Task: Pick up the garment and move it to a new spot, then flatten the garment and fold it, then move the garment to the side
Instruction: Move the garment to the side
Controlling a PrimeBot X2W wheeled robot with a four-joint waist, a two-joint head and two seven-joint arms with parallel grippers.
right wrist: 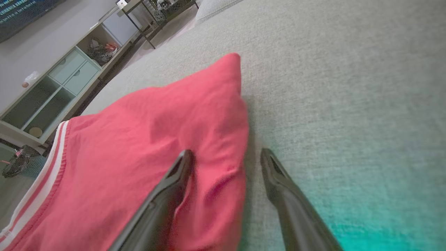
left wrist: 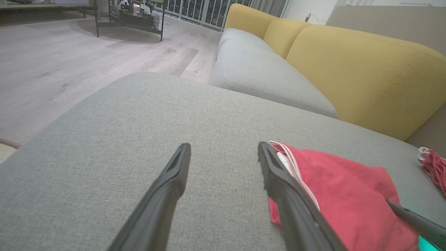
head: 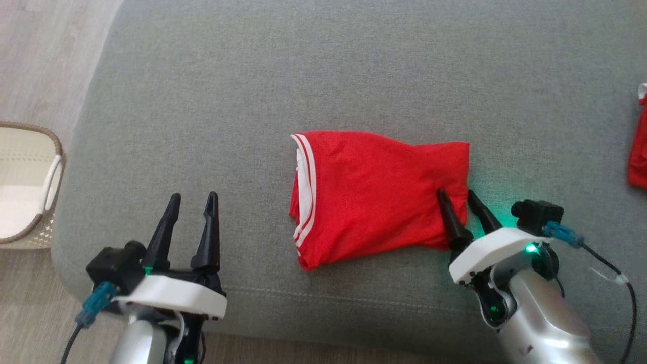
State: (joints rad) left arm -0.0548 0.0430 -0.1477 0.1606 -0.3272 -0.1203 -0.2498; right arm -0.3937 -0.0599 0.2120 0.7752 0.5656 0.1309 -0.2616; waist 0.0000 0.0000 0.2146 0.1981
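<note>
The red garment lies mid-frame. The right gripper, lower right, straddles its edge, wide open; left gripper, lower left, wide, empty.

Garment red mesh cloth, matt; cushion grey woven fabric, rough; fingers matt blk plastic.

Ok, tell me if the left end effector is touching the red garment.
Apart. The head view shows a strip of bare cushion between the open left end effector and the red garment.
</note>
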